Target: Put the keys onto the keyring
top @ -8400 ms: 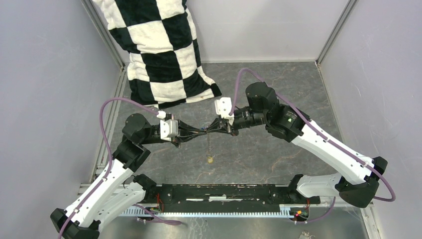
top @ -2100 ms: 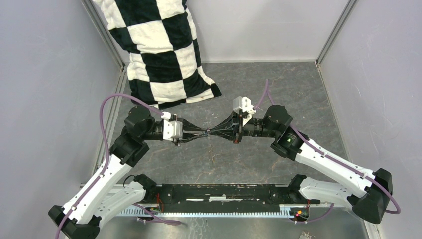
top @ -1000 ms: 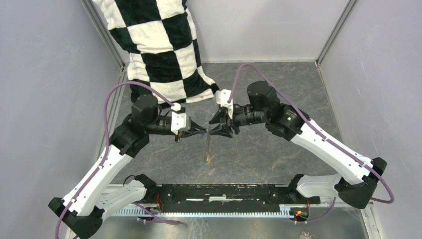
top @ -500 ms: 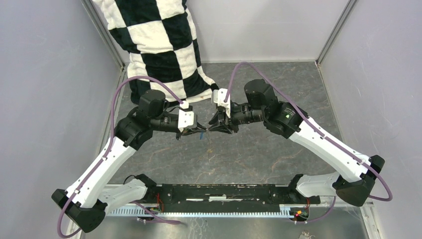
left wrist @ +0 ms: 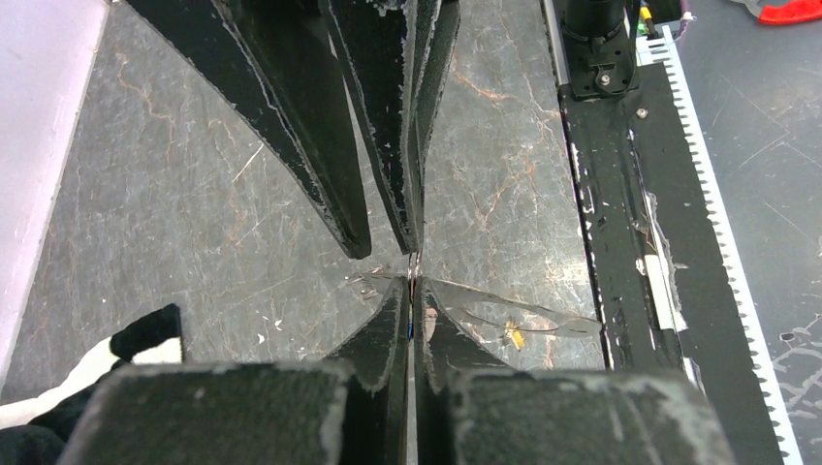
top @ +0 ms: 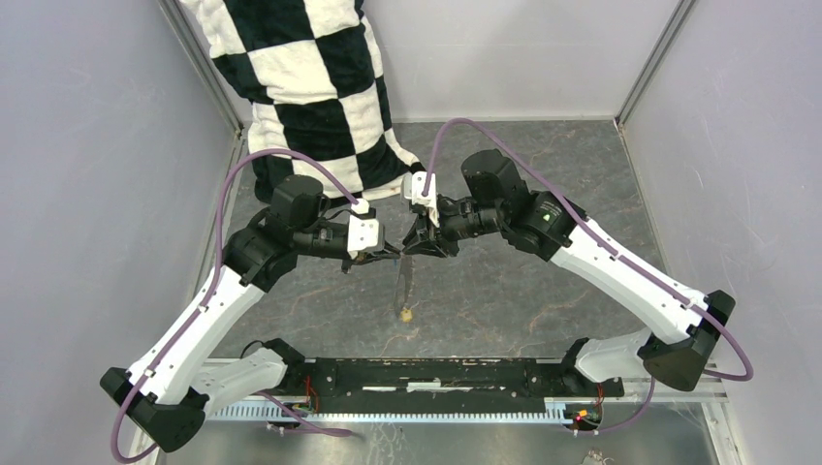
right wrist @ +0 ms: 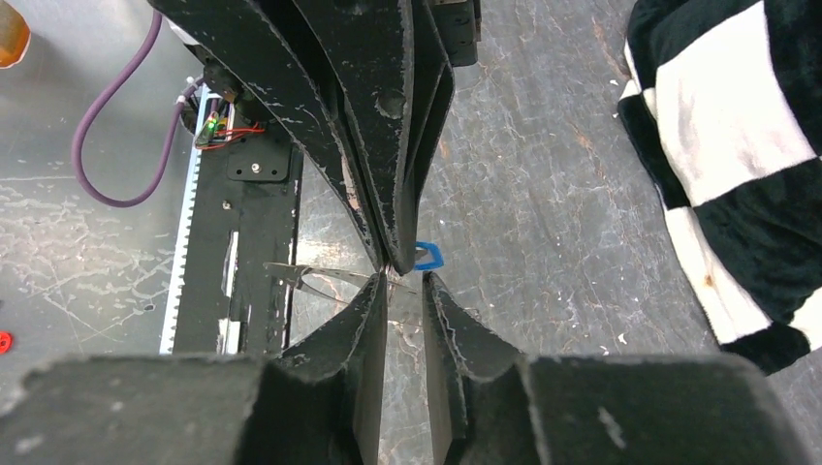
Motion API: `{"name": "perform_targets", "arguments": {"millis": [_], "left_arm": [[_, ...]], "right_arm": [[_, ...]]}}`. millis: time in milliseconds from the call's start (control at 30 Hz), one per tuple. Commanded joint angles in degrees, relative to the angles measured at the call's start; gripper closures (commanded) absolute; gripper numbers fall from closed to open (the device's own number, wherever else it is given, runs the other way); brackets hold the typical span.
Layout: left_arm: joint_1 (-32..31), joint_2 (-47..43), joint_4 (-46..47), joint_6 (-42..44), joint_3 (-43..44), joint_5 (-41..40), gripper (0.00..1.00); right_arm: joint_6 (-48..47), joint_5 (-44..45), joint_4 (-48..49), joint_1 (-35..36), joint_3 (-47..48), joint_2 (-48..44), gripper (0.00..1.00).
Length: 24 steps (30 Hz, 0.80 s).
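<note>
Since a second ago both my wrists have closed in: the tips stood apart then, and now my left gripper and right gripper meet tip to tip above the middle of the table. My right forearm has swung a little further left over the same interval. My right jaws were spread wide then; now only a narrow gap remains. The floor shows through that gap in the right wrist view, and nothing is clamped between the fingers. My left jaws are pressed together on the blue key, its blue head poking out just beside their tips. The keyring hangs from the meeting point as a thin, narrow loop of wire. The wire runs past both sets of tips, and I cannot tell which finger carries it. The yellow key sits at the loop's low end, down at the table; whether it touches I cannot tell. The checkered cloth lies at the far left corner, unchanged.
</note>
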Motion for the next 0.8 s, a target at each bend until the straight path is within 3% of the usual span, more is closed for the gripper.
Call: {"name": "perform_targets", "arguments": {"millis": [0,300,767], "left_arm": [[-0.56,-0.66,2.49,2.59,2.42,1.44,0.98],[-0.59,-1.40,2.33,3.28,1.37,0.52,0.98],[-0.67,-2.52,4.97,2.94,0.01,-0.84,0.98]], "right_arm": [[-0.60,-1.05,-0.75,0.23,2.34,0.81,0.74],[0.22,-1.09,-1.15,0.31,3.55,-0.83,0.65],[1.38,-5.48,-1.42,0.23,2.60,0.58,0.66]]}}
